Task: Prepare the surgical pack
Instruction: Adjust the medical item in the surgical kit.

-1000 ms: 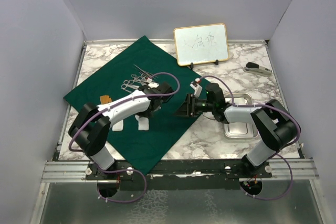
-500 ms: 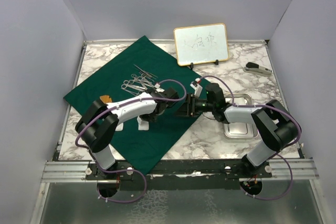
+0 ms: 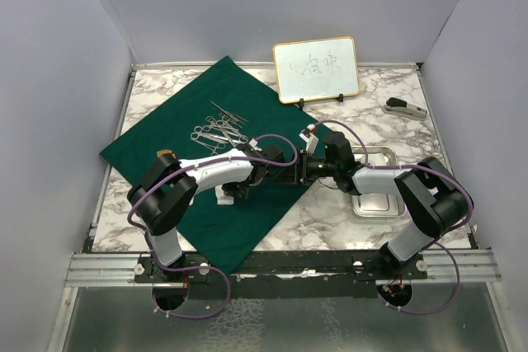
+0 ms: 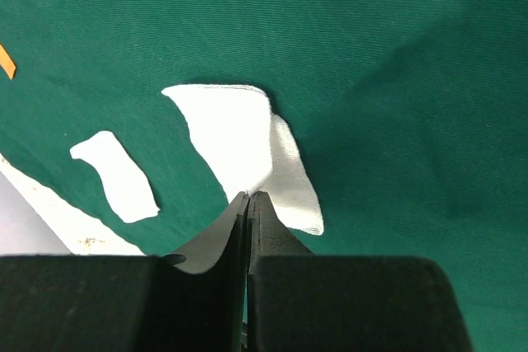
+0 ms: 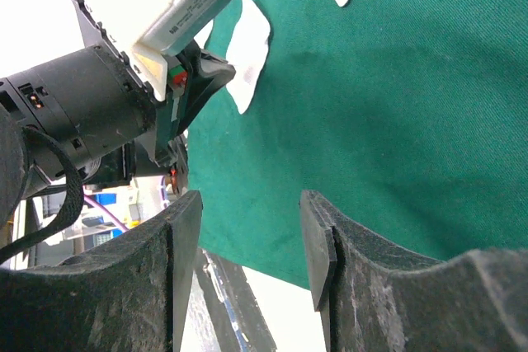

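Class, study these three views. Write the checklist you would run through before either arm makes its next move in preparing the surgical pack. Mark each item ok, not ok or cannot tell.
1. Left tool shut on gauze: ok.
2. Right tool open and empty: ok.
3. Room between the two tools: cannot tell; from above they look very close.
4. Instruments lying on the cloth, apart from both tools: ok.
5. Tray clear inside: cannot tell; the right arm hides part of it.
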You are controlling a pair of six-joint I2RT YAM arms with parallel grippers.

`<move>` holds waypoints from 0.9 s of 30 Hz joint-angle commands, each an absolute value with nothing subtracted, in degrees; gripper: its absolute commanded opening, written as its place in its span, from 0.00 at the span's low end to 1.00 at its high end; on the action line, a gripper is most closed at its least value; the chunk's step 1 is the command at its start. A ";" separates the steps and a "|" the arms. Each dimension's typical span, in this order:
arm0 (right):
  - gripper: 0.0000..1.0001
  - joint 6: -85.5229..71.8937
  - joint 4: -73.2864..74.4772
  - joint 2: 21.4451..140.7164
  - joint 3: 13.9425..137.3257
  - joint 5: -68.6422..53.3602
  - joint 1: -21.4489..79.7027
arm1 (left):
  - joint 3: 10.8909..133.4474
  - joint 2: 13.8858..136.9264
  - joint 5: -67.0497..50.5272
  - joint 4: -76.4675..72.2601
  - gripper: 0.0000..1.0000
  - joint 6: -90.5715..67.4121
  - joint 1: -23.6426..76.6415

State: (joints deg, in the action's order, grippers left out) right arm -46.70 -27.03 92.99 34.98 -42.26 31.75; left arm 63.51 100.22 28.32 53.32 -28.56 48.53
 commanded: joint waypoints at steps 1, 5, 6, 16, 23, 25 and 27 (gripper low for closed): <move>0.52 -46.55 -28.41 93.40 34.26 -41.36 31.40 | 63.41 100.93 25.91 52.58 0.00 -27.73 49.51; 0.52 -46.67 -28.63 93.60 34.27 -41.37 31.46 | 63.46 101.35 24.93 52.36 0.00 -27.86 50.08; 0.52 -46.61 -28.61 93.58 34.28 -41.32 31.46 | 63.45 101.52 24.75 52.35 0.00 -27.93 50.10; 0.52 -46.74 -29.15 94.18 34.06 -41.67 31.42 | 63.57 102.90 24.49 55.01 0.00 -31.42 51.03; 0.51 -46.71 -29.61 94.27 33.93 -42.03 31.45 | 63.34 103.80 25.00 55.55 0.00 -32.11 51.42; 0.51 -46.76 -29.70 94.33 33.82 -42.01 31.46 | 63.46 103.93 25.12 55.49 0.00 -32.17 51.42; 0.51 -46.81 -29.76 94.46 33.81 -42.01 31.46 | 63.71 104.19 25.43 55.60 0.00 -32.33 51.42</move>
State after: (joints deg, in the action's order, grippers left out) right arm -46.74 -27.09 93.86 34.20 -42.26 31.75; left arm 63.51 103.18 25.30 54.06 -31.44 50.98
